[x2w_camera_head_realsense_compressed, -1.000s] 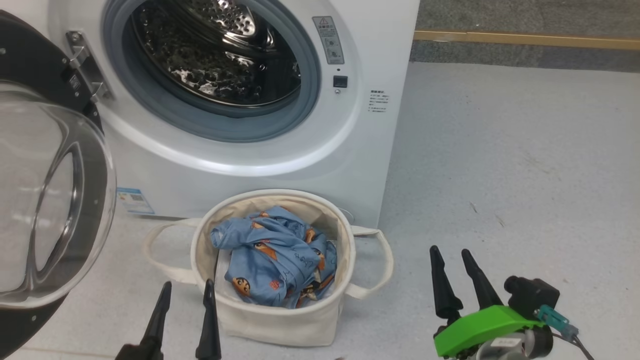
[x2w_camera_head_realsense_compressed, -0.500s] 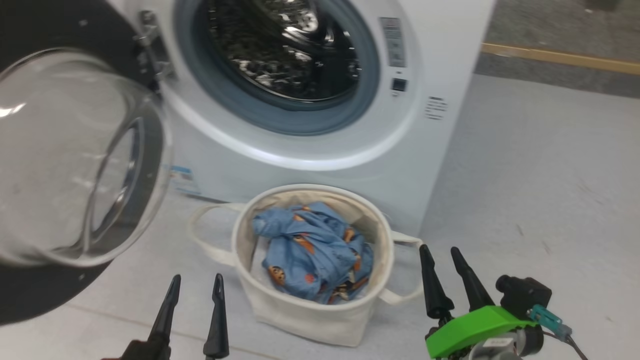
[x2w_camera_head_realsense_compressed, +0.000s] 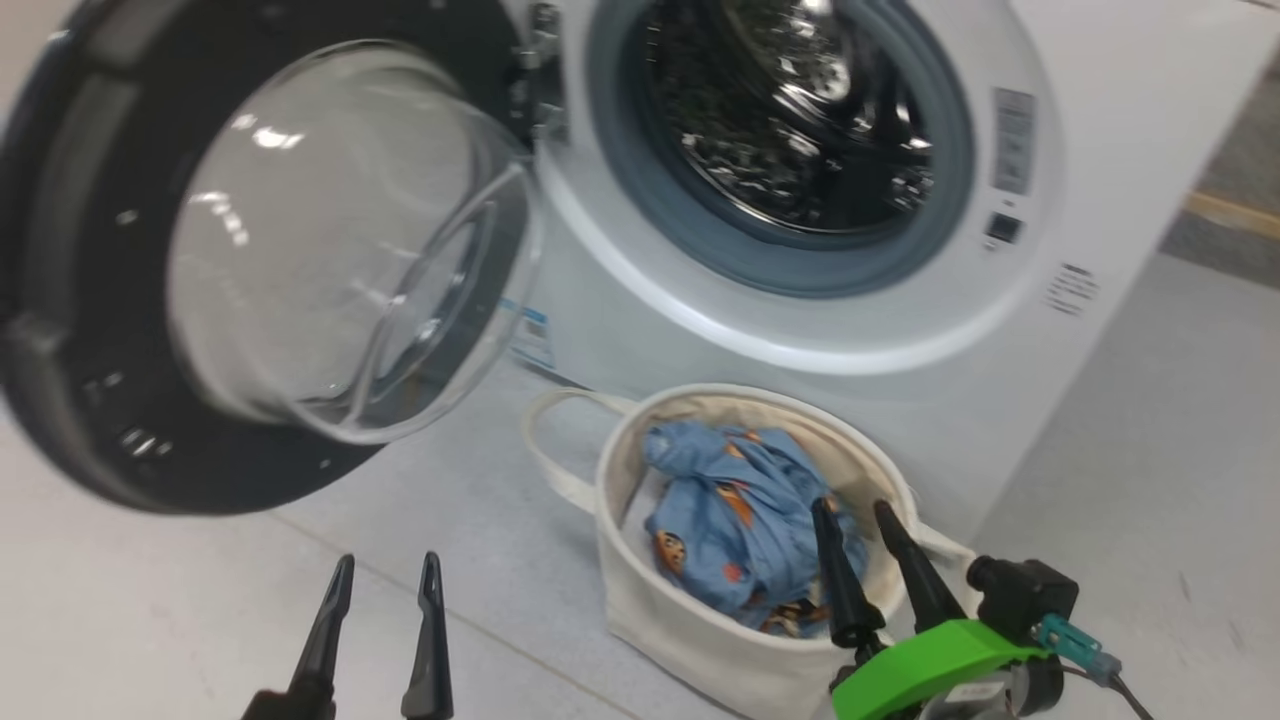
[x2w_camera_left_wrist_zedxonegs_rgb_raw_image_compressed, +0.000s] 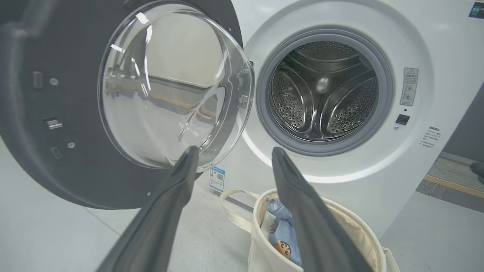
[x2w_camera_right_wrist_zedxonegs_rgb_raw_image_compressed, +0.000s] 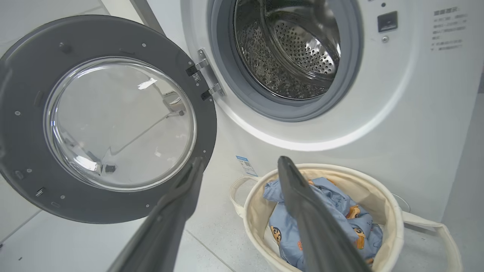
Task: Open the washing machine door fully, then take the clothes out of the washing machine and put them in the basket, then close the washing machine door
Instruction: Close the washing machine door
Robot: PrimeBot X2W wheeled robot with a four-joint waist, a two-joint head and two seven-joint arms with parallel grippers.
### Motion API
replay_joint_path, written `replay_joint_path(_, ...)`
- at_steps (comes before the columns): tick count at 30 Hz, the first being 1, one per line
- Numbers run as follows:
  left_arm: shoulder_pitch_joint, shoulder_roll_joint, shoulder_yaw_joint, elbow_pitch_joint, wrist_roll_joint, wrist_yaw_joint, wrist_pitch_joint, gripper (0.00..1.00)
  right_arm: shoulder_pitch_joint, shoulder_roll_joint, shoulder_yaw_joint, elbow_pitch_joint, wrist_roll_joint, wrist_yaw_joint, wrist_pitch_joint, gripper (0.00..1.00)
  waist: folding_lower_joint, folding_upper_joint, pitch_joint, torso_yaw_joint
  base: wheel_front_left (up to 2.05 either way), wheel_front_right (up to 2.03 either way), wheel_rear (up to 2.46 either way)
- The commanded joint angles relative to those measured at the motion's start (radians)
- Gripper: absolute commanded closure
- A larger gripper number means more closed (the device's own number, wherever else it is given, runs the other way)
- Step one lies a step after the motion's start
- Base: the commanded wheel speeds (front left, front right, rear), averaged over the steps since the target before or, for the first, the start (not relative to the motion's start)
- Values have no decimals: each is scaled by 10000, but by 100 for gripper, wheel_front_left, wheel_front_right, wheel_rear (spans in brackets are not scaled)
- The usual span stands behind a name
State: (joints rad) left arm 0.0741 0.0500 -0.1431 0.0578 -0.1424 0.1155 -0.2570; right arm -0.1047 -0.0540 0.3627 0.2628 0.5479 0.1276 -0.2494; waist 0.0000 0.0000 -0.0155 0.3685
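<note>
The washing machine (x2w_camera_head_realsense_compressed: 860, 330) (x2w_camera_left_wrist_zedxonegs_rgb_raw_image_compressed: 359, 181) (x2w_camera_right_wrist_zedxonegs_rgb_raw_image_compressed: 378, 124) stands with its drum bare. Its door (x2w_camera_head_realsense_compressed: 90, 300) (x2w_camera_left_wrist_zedxonegs_rgb_raw_image_compressed: 75, 166) (x2w_camera_right_wrist_zedxonegs_rgb_raw_image_compressed: 109, 37) hangs swung wide to the left, black ring and clear dome facing me. In front sits the cream basket (x2w_camera_head_realsense_compressed: 690, 620) (x2w_camera_left_wrist_zedxonegs_rgb_raw_image_compressed: 264, 260) (x2w_camera_right_wrist_zedxonegs_rgb_raw_image_compressed: 389, 211), holding the light blue printed clothes (x2w_camera_head_realsense_compressed: 730, 520) (x2w_camera_left_wrist_zedxonegs_rgb_raw_image_compressed: 281, 230) (x2w_camera_right_wrist_zedxonegs_rgb_raw_image_compressed: 340, 204). My left gripper (x2w_camera_head_realsense_compressed: 385, 565) (x2w_camera_left_wrist_zedxonegs_rgb_raw_image_compressed: 234, 151) is open over the floor, left of the basket and below the door. My right gripper (x2w_camera_head_realsense_compressed: 850, 510) (x2w_camera_right_wrist_zedxonegs_rgb_raw_image_compressed: 242, 160) is open in front of the basket's near right rim, nothing between its fingers.
Pale grey floor (x2w_camera_head_realsense_compressed: 1150, 420) stretches right of the washer, with a wooden strip (x2w_camera_head_realsense_compressed: 1235, 215) at the far right. A small blue label (x2w_camera_left_wrist_zedxonegs_rgb_raw_image_compressed: 217, 179) sits low on the washer's front. The basket's loop handle (x2w_camera_head_realsense_compressed: 550, 450) sticks out towards the door.
The whole head view has swung left, so the door now shows in full. Both grippers stay open and keep their places low in the view.
</note>
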Motion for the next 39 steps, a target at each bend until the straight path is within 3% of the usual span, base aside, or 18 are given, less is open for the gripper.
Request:
replay_joint_path(1, -124, 3, 364, -366, 146, 27, -47, 0, -95, 38, 286, -371, 90, 31, -124, 0, 0, 0, -282, 703, 0, 0, 0)
replay_joint_path(16, 325, 3, 825, -691, 145, 73, -47, 0, -345, 38, 1189, -279, 394, 31, -124, 0, 0, 0, -279, 1214, 0, 0, 0)
replay_joint_path(31, 349, 3, 893, -696, -11, -103, -47, 1, -294, 38, 1175, -178, 431, 31, -124, 0, 0, 0, -277, 1179, 0, 0, 0)
replay_joint_path(32, 333, 3, 919, -735, -37, -161, -47, 56, -287, 38, 1153, -180, 417, 31, -124, 0, 0, 0, -256, 1178, 0, 0, 0)
replay_joint_path(33, 314, 3, 966, -786, -76, -222, -47, 100, -283, 38, 1131, -179, 405, 31, -124, 0, 0, 0, -238, 1179, 0, 0, 0)
replay_joint_path(39, 188, 121, 1896, -1368, -1071, -851, -47, 100, -284, 38, 1000, -125, 261, 31, -124, 0, 0, 0, -98, 1179, 0, 0, 0)
